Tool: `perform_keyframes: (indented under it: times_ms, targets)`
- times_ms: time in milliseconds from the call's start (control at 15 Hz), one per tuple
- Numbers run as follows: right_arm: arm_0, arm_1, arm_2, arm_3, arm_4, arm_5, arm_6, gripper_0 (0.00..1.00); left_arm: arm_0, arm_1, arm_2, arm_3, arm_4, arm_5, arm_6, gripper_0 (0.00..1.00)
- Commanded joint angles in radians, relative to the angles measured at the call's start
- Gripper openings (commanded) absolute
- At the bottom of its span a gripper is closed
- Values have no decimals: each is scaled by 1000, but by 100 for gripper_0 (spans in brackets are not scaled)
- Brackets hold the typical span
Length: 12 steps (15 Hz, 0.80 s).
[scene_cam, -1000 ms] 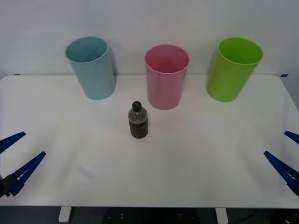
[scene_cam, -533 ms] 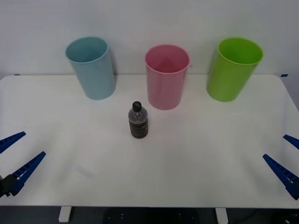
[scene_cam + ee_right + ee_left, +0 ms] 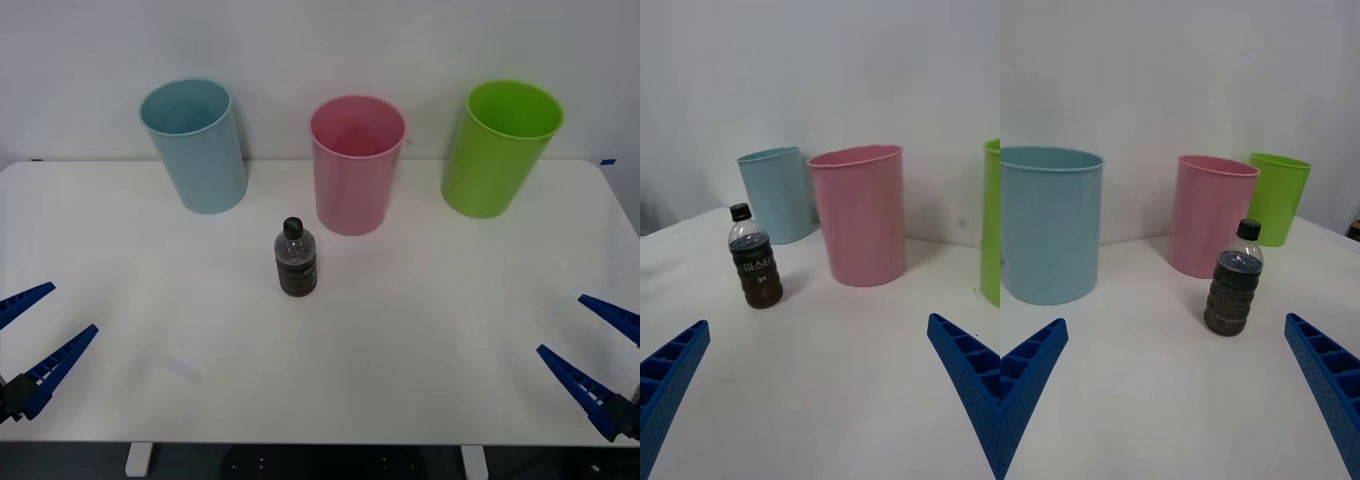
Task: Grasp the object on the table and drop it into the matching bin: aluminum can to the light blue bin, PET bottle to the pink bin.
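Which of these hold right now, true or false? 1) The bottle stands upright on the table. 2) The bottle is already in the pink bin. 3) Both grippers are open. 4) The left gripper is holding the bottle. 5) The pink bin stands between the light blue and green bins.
1) True: the PET bottle stands upright on the table.
2) False: it stands in front of the pink bin, outside it.
3) True: left gripper and right gripper are open.
4) False: it is empty, near the table's edge.
5) True: light blue bin, pink, green bin.
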State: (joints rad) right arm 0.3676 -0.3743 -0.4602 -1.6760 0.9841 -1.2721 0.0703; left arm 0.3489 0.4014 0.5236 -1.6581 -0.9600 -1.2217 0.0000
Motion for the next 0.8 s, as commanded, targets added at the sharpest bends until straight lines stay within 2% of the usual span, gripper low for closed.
perform_keyframes:
  times_ms: [67,533,800]
  targets:
    - [-21,0,38,-1,35,-15,17,100,0,0,0,0,0,0,0,100]
    - [-105,1,169,2,137,19,40,100,0,0,0,0,0,0,0,100]
    - [-142,0,284,2,146,148,65,100,0,0,0,0,0,0,0,100]
